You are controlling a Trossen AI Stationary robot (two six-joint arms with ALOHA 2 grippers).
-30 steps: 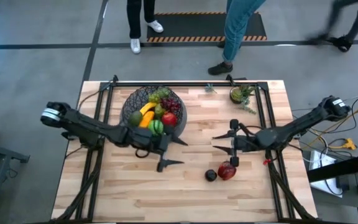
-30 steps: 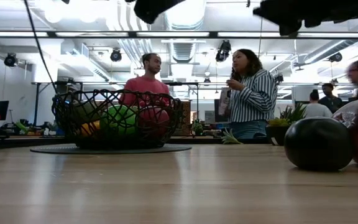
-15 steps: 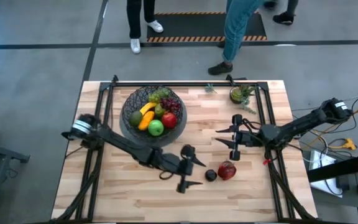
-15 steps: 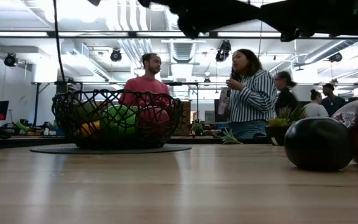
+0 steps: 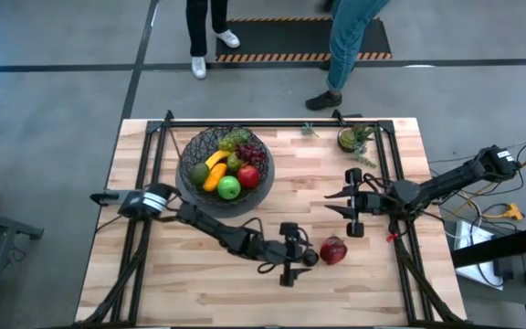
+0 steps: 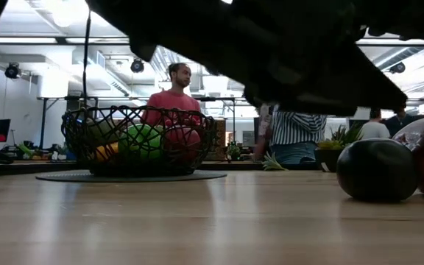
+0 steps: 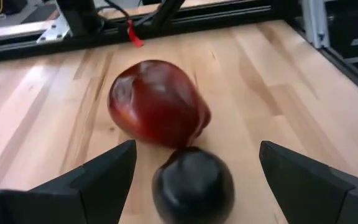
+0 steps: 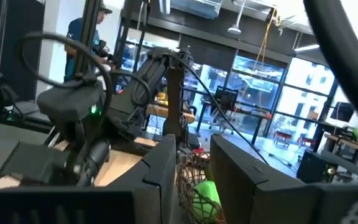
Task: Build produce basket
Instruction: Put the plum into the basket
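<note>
The left claw [image 5: 292,256], fingers spread wide apart, sits low over the counter [image 5: 373,283] with the small black fruit [image 7: 192,185] dead ahead between them, red apple [image 7: 157,104] touching just beyond.

Black wire basket [image 5: 190,174] holding fruit, black fruit [image 7: 192,184] touching red apple [image 7: 158,103]

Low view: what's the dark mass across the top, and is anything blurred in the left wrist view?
Low view: the dark mass is an arm close to the lens, a silhouette against the bright ceiling lights; the basket stays sharp. Left wrist view: the small black fruit between the open left end effector fingers is soft, the dark red apple behind it clearer with slight glare.
</note>
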